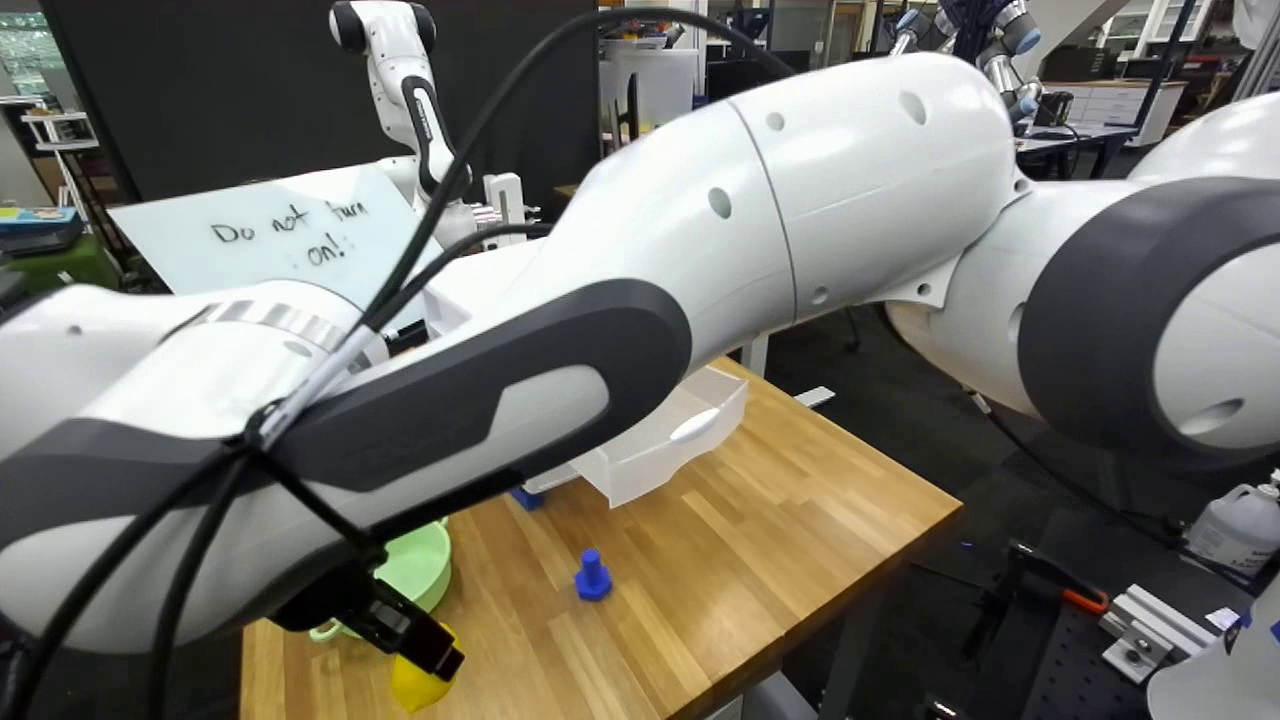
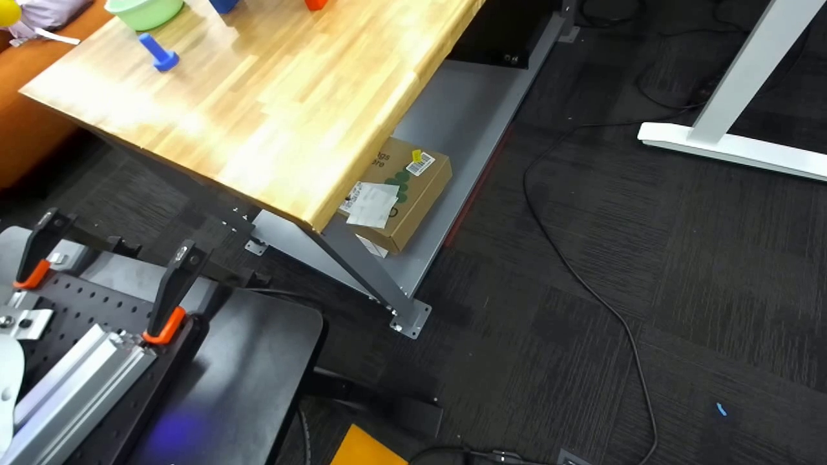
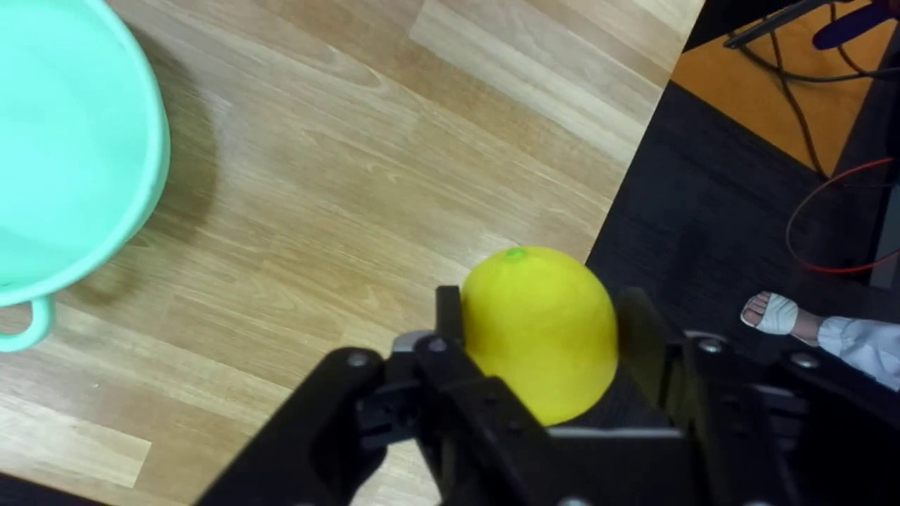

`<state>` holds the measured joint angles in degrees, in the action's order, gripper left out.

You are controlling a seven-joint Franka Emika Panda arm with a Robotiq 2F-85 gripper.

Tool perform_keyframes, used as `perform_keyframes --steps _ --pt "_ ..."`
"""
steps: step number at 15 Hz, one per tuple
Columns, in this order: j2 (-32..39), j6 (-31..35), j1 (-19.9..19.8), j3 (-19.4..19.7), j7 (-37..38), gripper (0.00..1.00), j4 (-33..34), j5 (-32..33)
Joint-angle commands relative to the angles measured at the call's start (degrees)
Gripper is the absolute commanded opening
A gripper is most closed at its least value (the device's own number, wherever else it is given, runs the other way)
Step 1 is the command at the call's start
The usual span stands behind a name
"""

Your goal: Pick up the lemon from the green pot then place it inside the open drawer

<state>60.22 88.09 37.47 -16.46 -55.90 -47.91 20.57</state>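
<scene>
My gripper (image 3: pixel 540 316) is shut on the lemon (image 3: pixel 538 351), its black fingers pressing the yellow fruit from both sides in the wrist view. The lemon hangs in the air near the table's edge, outside the green pot (image 3: pixel 156 140). In an exterior view the lemon (image 1: pixel 416 686) shows just below a dark finger (image 1: pixel 432 650); the arm covers much of the pot (image 1: pixel 425 560). Only a bit of the lemon (image 2: pixel 8 13) enters the corner of an exterior view. The white drawer (image 1: pixel 640 470) stands pulled out beyond the arm, which hides most of its unit.
A blue bolt (image 1: pixel 592 580) stands on the wooden table (image 1: pixel 800 540) between pot and drawer. Another blue piece (image 1: pixel 527 498) lies by the drawer's corner. A red object (image 2: pixel 316 4) is farther along the tabletop. A person's foot (image 3: pixel 777 314) shows on the floor past the edge.
</scene>
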Motion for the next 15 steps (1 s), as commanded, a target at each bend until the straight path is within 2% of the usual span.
perform_keyframes --steps 1,11,12,15 --pt "-3.03 -2.14 0.65 0.97 2.01 0.32 -1.37 1.42" --pt "-5.66 -0.29 1.19 0.77 5.19 0.32 -2.16 2.82" --pt "-4.24 -1.21 0.81 0.04 3.81 0.57 -0.25 1.68" --pt "-4.24 -1.16 0.91 0.04 4.44 0.57 -0.26 1.80"
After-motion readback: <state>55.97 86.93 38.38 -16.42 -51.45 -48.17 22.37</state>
